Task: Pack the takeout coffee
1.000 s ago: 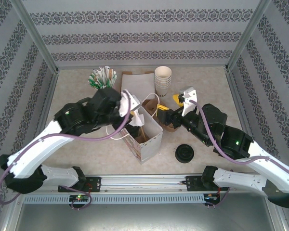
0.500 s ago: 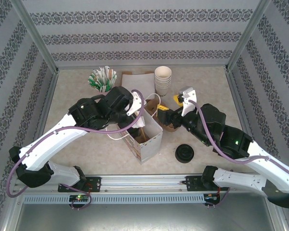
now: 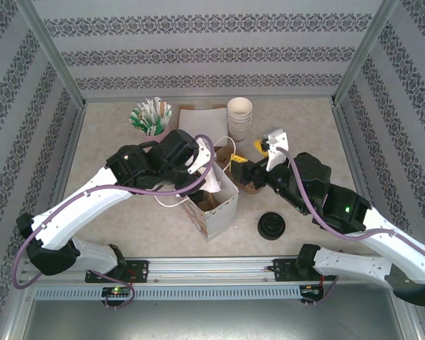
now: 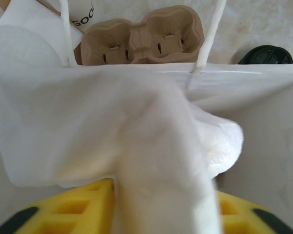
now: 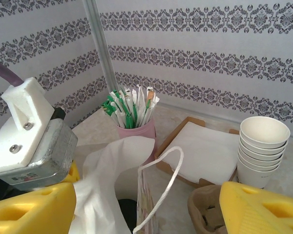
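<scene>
Over the white paper bag (image 3: 225, 207), the left gripper (image 4: 161, 209) has edged rightward, clamped on a white napkin (image 4: 112, 126) at its mouth. The right gripper (image 3: 249, 159) sits unmoved, spread wide. The takeout coffee may be the dark shape (image 5: 127, 213) inside; cannot tell.

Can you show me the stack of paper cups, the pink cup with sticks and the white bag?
stack of paper cups (image 5: 262, 156): right wrist view, side of the stack.
pink cup (image 5: 139, 132): right wrist view, its front wall.
white bag (image 3: 225, 211): top external view, its near side panel.
</scene>
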